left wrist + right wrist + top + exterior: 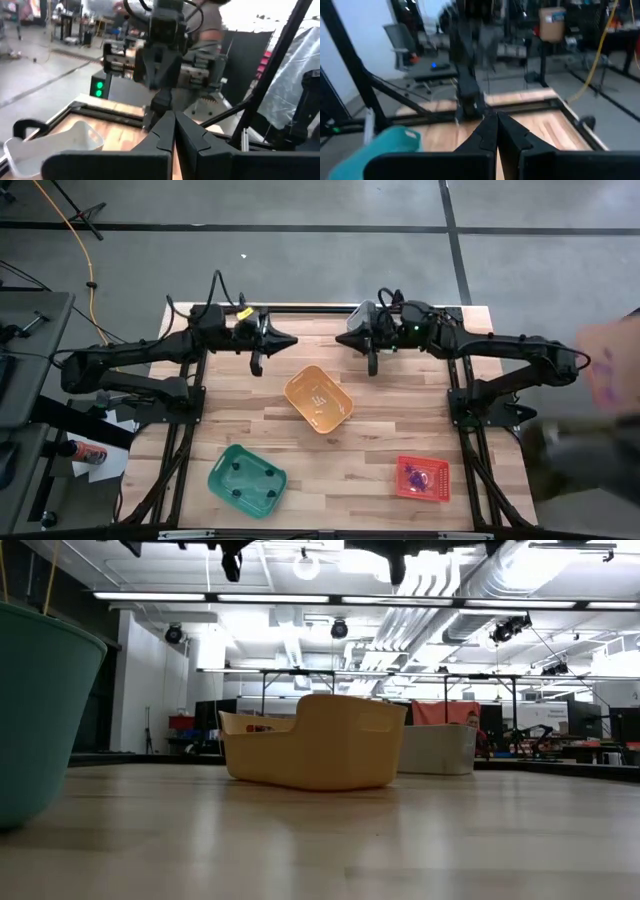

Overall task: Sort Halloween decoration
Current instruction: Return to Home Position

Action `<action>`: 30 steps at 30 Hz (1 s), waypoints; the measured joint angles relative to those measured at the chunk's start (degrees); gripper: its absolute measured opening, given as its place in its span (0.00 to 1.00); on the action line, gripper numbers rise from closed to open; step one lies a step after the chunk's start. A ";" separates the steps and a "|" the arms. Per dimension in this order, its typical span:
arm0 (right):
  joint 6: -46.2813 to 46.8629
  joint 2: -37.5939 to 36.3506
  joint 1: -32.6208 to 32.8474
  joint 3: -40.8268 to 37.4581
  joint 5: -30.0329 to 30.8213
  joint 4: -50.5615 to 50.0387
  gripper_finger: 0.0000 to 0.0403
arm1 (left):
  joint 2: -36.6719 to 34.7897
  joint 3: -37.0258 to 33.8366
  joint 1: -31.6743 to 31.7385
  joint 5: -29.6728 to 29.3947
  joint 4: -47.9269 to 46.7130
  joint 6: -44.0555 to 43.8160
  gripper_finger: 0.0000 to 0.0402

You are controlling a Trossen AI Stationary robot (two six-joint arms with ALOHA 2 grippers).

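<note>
High view: a pale wooden bench (250, 425) seen from straight above, with two dark arms folded along its far edge and their tips pointing at each other, a small gap between them; the left gripper (289, 340) hangs just left of the middle of the bench's far edge and the right gripper (341, 338) just right of it, both well apart from the bins; each wrist view shows that arm's own fingers pressed together to a point with nothing between them, the left gripper (170, 122) facing the other arm and the right gripper (496, 122) doing likewise; the decorations lie sorted in three bins; an orange bin (340, 395) in the middle of the bench holds a few whitish trinkets (320, 402); a green bin (222, 478) near the front left corner holds several black trinkets (250, 477); a red bin (403, 465) near the front right corner holds purple trinkets (420, 478); in the low view the green bin (40, 710) fills the left edge, the orange bin (315, 745) sits in the centre, and a pale bin (440, 748) shows just behind it, its contents hidden; a blurred person (610, 370) is beside the right edge of the bench
</note>
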 joint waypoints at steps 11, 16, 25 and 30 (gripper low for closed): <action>1.51 -0.01 1.03 1.75 -3.21 -0.39 0.00 | -0.03 -4.52 -1.70 -3.98 9.68 0.78 0.00; 1.54 -0.23 0.89 1.75 -3.20 -0.29 0.00 | -0.11 -4.18 -0.98 -2.47 9.30 0.26 0.00; 2.56 -0.55 0.85 1.81 -3.18 -1.58 0.00 | -2.27 -4.20 -2.00 -2.14 6.13 -1.63 0.00; 2.60 -0.55 0.85 1.82 -3.18 -4.56 0.00 | -9.41 -4.24 -2.08 -1.03 -5.03 -0.07 0.00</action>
